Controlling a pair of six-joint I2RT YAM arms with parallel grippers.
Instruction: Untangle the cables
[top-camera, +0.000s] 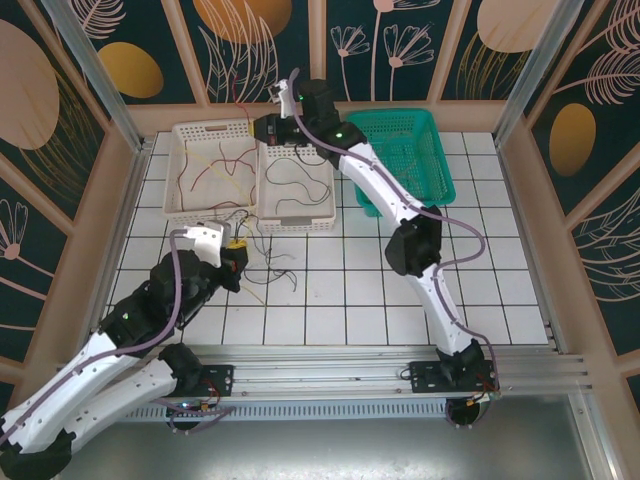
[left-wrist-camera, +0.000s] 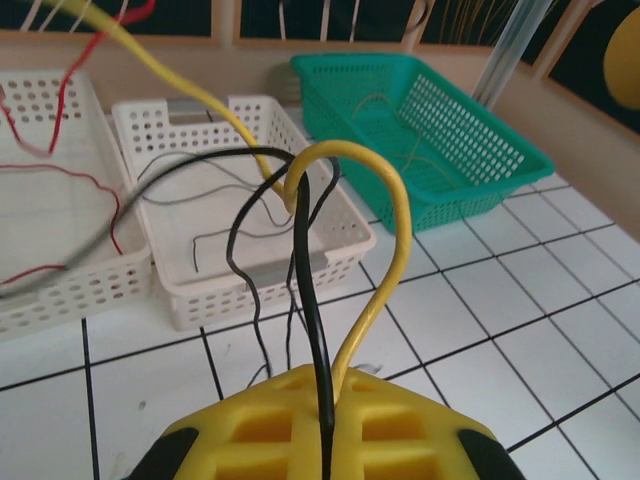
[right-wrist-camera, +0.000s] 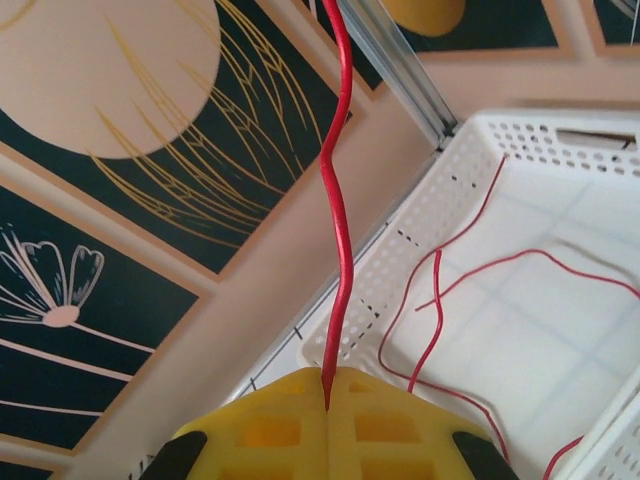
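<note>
Left gripper (left-wrist-camera: 325, 400): pressed together on yellow cable (left-wrist-camera: 392, 215) and black cable (left-wrist-camera: 312, 300), above the near-left tiles.
Right gripper (right-wrist-camera: 327, 385): pinching red cable (right-wrist-camera: 337, 200) by the far-left tray (right-wrist-camera: 405, 245).
Handling: probably light, limp and snag-prone; best gripped near free ends.

Left white tray (top-camera: 172, 170) and right white tray (top-camera: 297, 224) side by side, touching, at far edge of tiled table (top-camera: 350, 290). Green basket (top-camera: 441, 160) just right of them, skewed. Floral wall panels (top-camera: 410, 50) behind. Aluminium rail (top-camera: 330, 362) along near edge.
</note>
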